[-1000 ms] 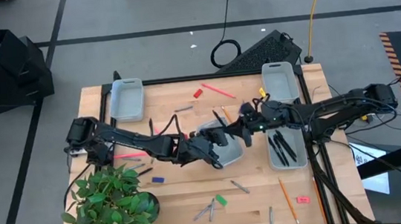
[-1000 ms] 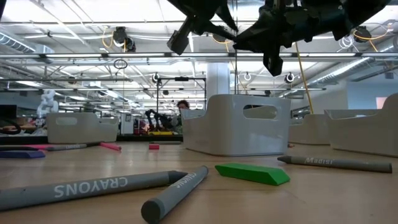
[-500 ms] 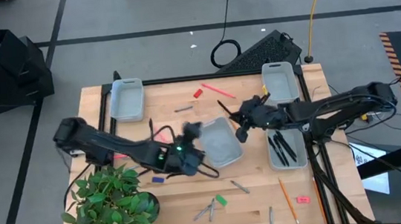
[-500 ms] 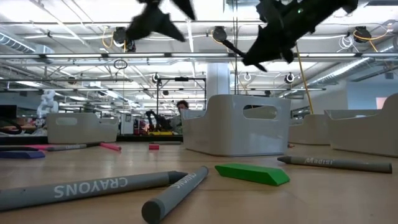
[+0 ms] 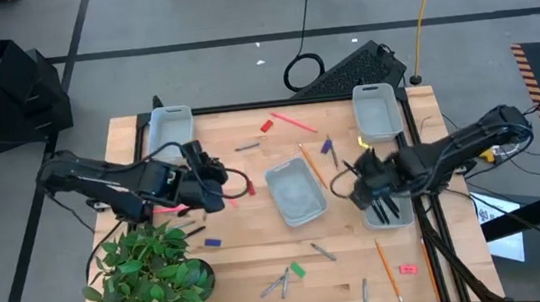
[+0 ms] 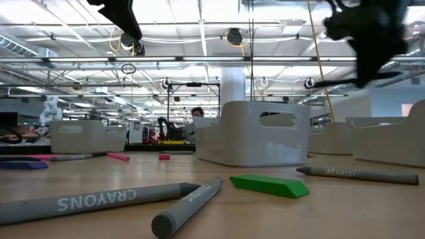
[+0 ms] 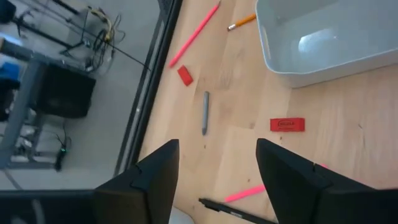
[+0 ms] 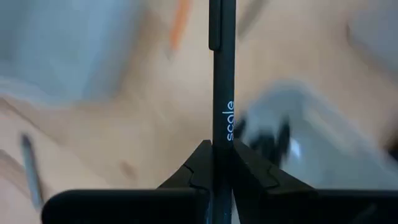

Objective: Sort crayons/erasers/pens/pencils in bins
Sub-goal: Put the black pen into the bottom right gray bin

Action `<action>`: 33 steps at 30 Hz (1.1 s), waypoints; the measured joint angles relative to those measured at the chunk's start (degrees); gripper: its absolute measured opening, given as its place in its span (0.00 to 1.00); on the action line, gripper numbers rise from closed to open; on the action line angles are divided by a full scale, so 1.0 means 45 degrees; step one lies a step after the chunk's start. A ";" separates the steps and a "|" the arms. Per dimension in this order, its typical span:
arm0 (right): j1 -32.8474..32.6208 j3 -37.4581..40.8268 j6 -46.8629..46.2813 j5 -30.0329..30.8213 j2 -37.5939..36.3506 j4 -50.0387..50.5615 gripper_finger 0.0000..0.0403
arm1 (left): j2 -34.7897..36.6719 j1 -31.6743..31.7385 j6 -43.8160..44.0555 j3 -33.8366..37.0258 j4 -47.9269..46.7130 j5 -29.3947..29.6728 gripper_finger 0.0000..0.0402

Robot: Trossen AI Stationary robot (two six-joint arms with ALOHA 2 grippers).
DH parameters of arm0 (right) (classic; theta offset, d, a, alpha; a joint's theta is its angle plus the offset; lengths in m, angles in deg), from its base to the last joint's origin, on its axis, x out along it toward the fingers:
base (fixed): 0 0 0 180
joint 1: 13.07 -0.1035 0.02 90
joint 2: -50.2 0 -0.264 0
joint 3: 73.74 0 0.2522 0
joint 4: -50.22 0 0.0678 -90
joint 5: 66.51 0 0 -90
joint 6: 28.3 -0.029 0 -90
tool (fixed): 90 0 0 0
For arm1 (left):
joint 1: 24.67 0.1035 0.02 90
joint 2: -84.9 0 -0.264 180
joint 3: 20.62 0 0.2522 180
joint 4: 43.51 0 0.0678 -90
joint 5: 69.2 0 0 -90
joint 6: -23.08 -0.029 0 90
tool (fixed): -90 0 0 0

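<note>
Slim black pen (image 8: 222, 93) between right gripper's (image 8: 217, 163) fingers.

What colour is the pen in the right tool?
Black pen, with pale lettering; clearest in the right wrist view.

High view: overhead camera, looking down at a slant, far enough off to take in the whole wooden table (image 5: 263, 272), both arms and the floor around.

Low view: camera at tabletop height, level, facing across the table into the room behind. Very near the closest grey crayons (image 6: 99, 197) and the green eraser (image 6: 269, 185). The middle bin (image 6: 252, 141) stands farther back. The same bin (image 5: 295, 191), crayons (image 5: 279, 284) and eraser (image 5: 298, 269) appear in the high view.

Left wrist view: angled down past its own fingers (image 7: 155, 180) at table and floor, moderately high; shares that bin (image 7: 323, 37).

Right wrist view: close, looking along a black pen (image 8: 222, 99) between its own fingers.
</note>
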 joint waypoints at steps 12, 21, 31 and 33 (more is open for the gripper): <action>-0.3204 0.2565 -0.6192 -0.1653 0.0000 -0.0142 0.09 | 0.0039 0.0056 0.1002 0.0527 0.0591 -0.0891 0.53; -0.3169 0.4401 -0.5994 -0.1492 0.0005 -0.2318 0.24 | 0.0039 0.0046 0.1770 0.0527 0.0567 -0.2814 0.53; -0.3169 0.2025 -0.3544 0.1715 0.0000 -0.0422 0.29 | -0.0308 0.0110 0.5898 0.0527 -0.0235 -0.4233 0.53; -0.3169 0.1525 -0.2589 0.2923 0.0000 -0.0643 0.29 | -0.0564 0.0143 0.6816 0.0527 -0.0636 -0.4578 0.53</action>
